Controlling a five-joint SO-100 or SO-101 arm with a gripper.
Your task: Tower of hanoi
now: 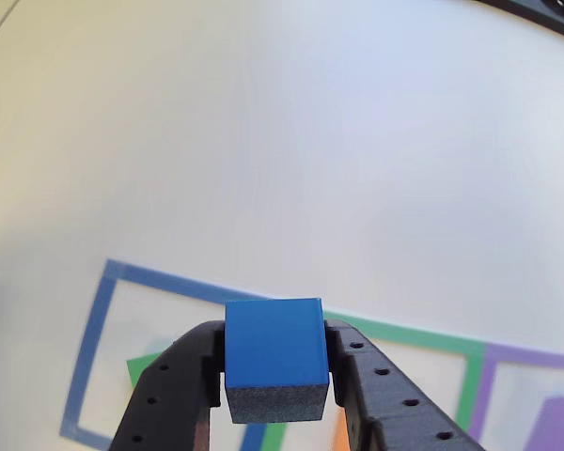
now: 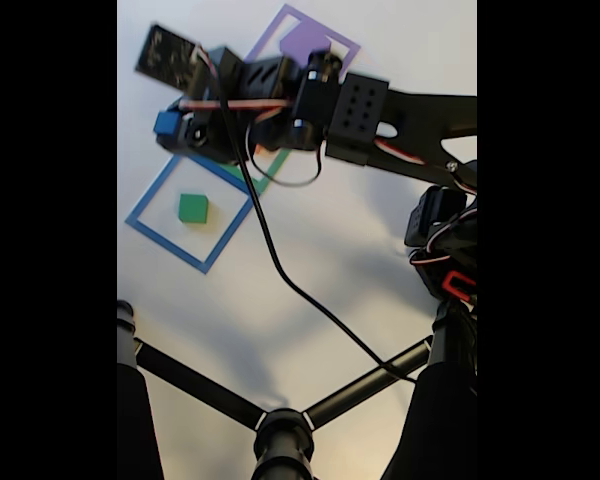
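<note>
My gripper (image 1: pixel 274 365) is shut on the blue cube (image 1: pixel 274 340), holding it up off the white table. In the fixed view the gripper (image 2: pixel 170 126) carries the blue cube (image 2: pixel 165 122) just above the far corner of the blue taped square. The green block (image 2: pixel 193 208) lies inside that square, and its corner (image 1: pixel 144 368) peeks out beside my left finger. The purple block (image 2: pixel 305 42) rests in the purple taped square, where its edge (image 1: pixel 556 425) also shows. A sliver of the orange block (image 1: pixel 341 435) shows under my right finger, in the green taped square.
Three taped outlines lie side by side: blue (image 1: pixel 92 329), green (image 1: pixel 470 371) and purple (image 1: pixel 531 357). Black tripod legs (image 2: pixel 280 425) cross the bottom of the fixed view. A black cable (image 2: pixel 280 270) trails from the arm (image 2: pixel 400 115) over the table.
</note>
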